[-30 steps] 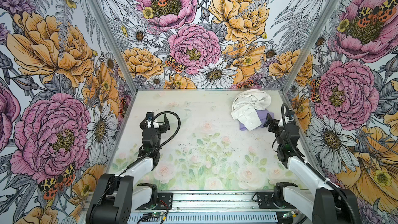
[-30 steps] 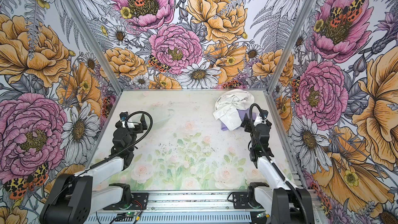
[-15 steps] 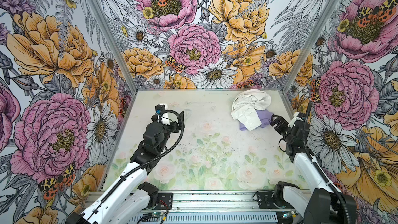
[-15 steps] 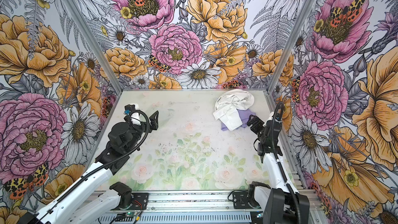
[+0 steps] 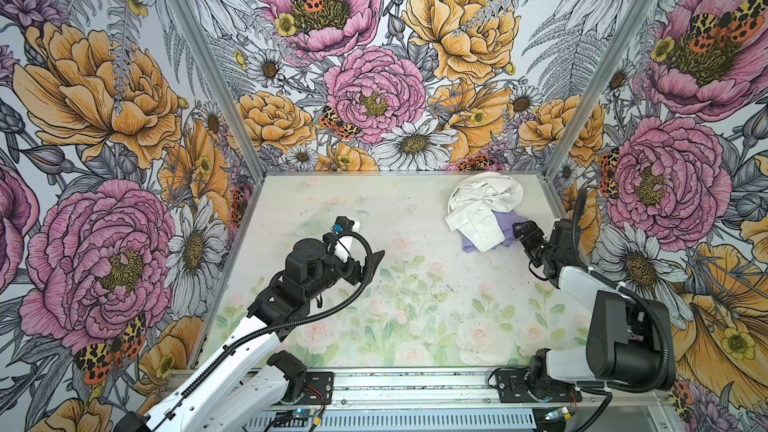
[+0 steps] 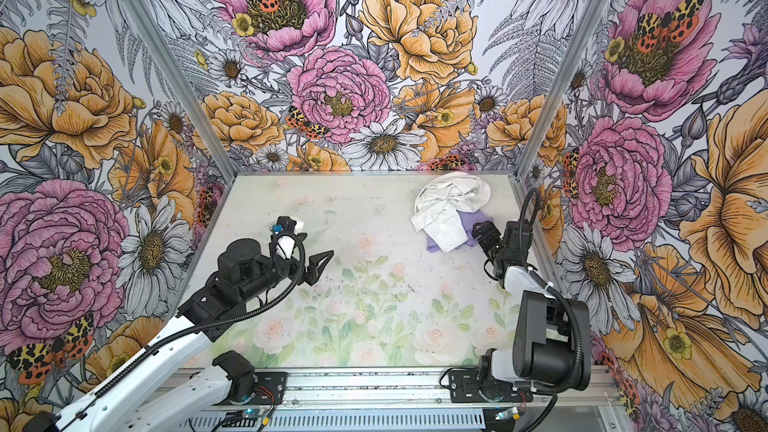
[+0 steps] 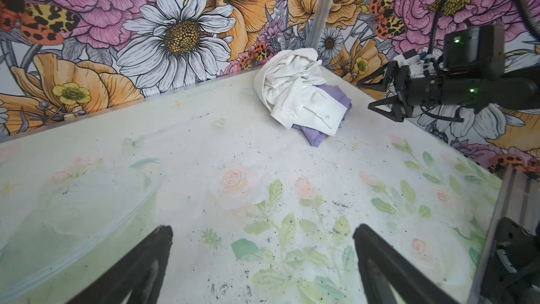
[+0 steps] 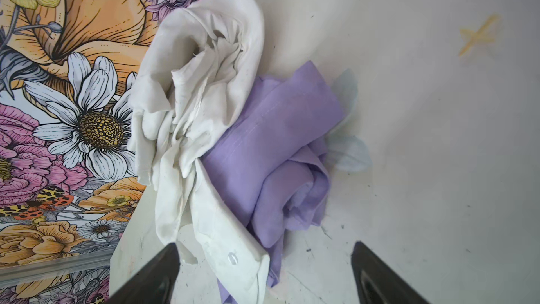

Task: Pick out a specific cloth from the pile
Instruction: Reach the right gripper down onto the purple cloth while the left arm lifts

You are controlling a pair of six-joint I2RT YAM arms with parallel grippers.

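Both empty: right gripper (image 7: pixel 365 95) wide open beside lavender cloth (image 8: pixel 277 141) under white shirt (image 8: pixel 204 83); left gripper (image 7: pixel 263 227) open, well apart

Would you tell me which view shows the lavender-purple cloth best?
The right wrist view: the soft lavender-purple cloth is large, partly under white buttoned fabric. Both top views and left wrist view show only small purple edges.

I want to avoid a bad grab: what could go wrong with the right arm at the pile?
1. The white shirt has its buttoned cuff lying over the lavender cloth, right in front of the right gripper. Its open jaws might pinch the cuff, or both layers.
2. The shirt rests on the cloth, so pulling may drag the whole pile along.
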